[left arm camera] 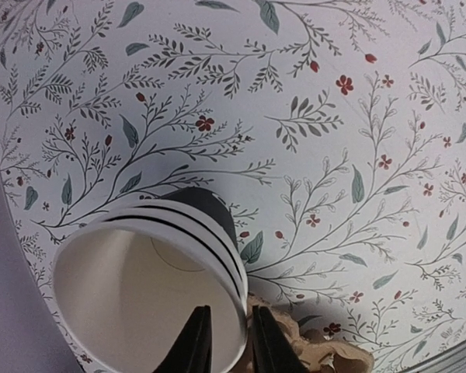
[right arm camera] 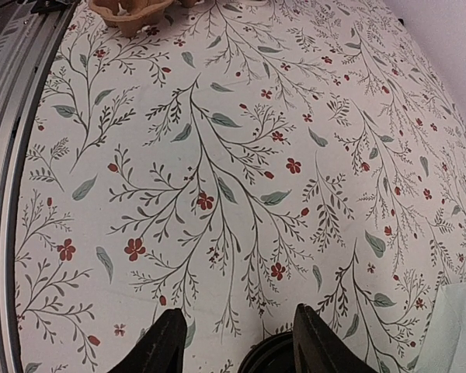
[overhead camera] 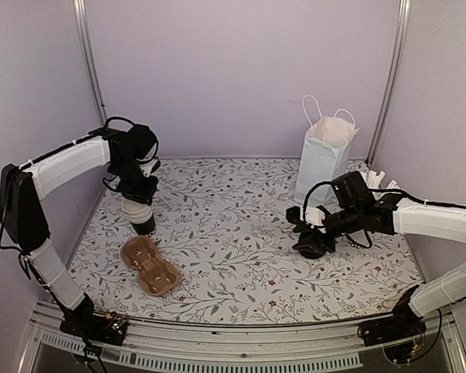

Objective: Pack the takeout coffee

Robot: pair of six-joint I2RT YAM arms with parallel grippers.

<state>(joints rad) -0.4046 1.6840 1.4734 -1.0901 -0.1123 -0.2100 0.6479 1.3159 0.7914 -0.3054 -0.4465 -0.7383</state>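
The left gripper straddles the rim of the top cup, one finger inside. Whether it pinches is impossible to judge. A straight upward lift should free it from those nested beneath, which the left wrist view shows. The lid sits between the half-spread fingers of the right gripper, grip unclear. The overhead and the right wrist view show the bag behind it.

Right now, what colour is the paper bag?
The paper bag is pale blue; the top external view shows it best.
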